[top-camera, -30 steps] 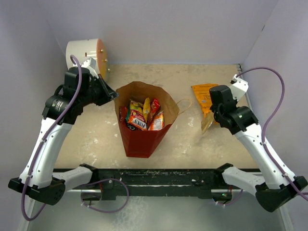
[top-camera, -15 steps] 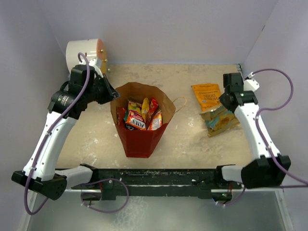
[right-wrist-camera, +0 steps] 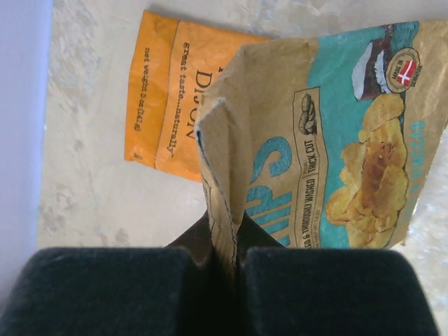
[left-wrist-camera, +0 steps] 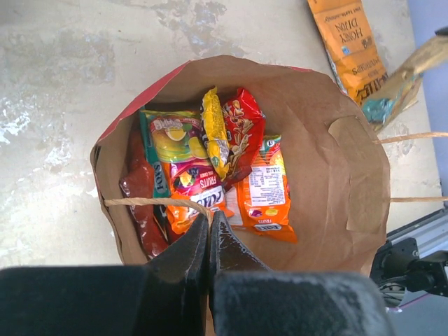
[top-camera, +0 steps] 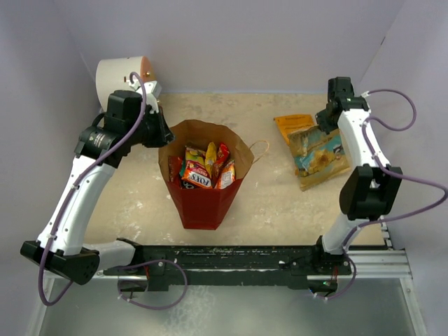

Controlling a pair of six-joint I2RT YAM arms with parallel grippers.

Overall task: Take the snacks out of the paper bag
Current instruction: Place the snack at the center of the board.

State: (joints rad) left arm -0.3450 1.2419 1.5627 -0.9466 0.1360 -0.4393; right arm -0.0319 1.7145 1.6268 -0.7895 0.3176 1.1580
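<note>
Your right fingers, pinching the tan-gold bag, just swung it far-right on the counter over the orange packet, so 2 are out; left fingers pinch the paper bag's string handle, remaining snacks inside.

Pale lavender walls around a scuffed beige tabletop, white cylinder back left.

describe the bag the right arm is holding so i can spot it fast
Look right of the red paper bag, by the right wall. Of two packets there, it's the tan-gold chip bag with teal print, not the flat orange packet.
</note>
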